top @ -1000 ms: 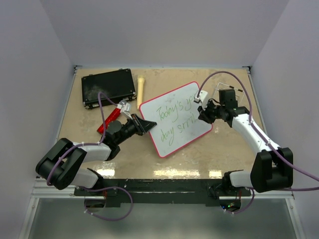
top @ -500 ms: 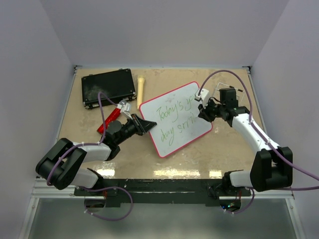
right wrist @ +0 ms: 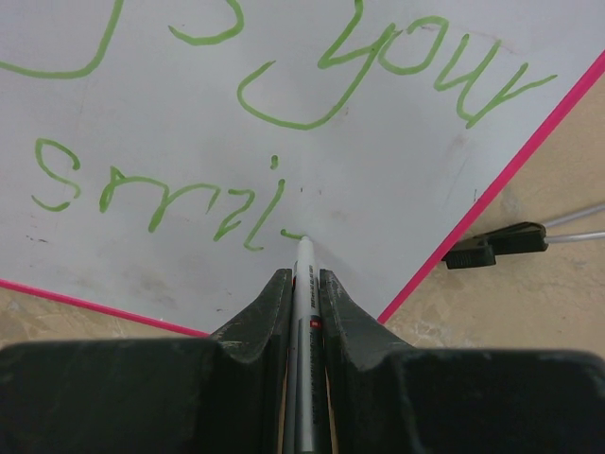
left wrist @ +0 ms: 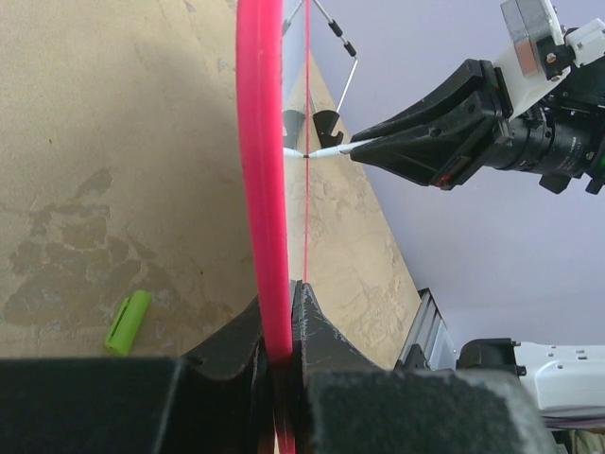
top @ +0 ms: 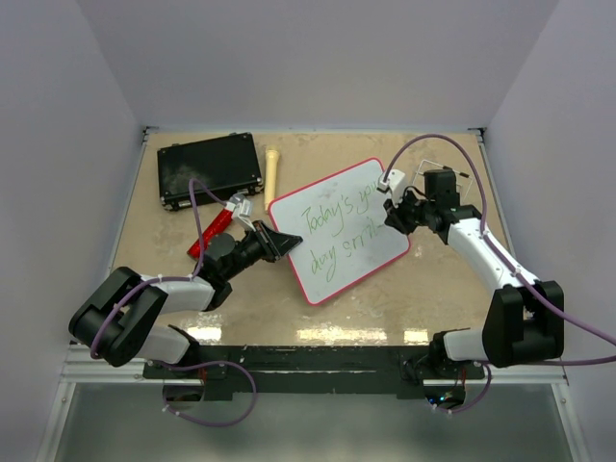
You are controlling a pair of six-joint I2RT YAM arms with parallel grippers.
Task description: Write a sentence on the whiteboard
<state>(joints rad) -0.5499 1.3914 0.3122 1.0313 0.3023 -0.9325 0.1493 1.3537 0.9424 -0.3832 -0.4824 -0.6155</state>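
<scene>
The whiteboard (top: 358, 252) with a red-pink rim lies slanted at the table's middle. The sentence (top: 335, 219) is in green cursive on two lines; in the right wrist view its words (right wrist: 378, 66) read "your" above "smil". My left gripper (top: 286, 243) is shut on the board's left rim (left wrist: 261, 170), which runs between its jaws (left wrist: 282, 305). My right gripper (top: 390, 221) is shut on a silver marker (right wrist: 303, 284). The marker's tip touches the board just after the last green stroke, and shows in the left wrist view too (left wrist: 321, 151).
A black case (top: 210, 170) lies at the far left, a cream stick (top: 272, 171) beside it. A red-handled tool (top: 214, 231) lies near my left arm. A green cap (left wrist: 128, 322) lies on the table. A black clip with wire handles (right wrist: 493, 248) sits off the board's right edge.
My right gripper has shifted slightly toward the far side with the marker on the board. The left gripper and the board have not moved.
</scene>
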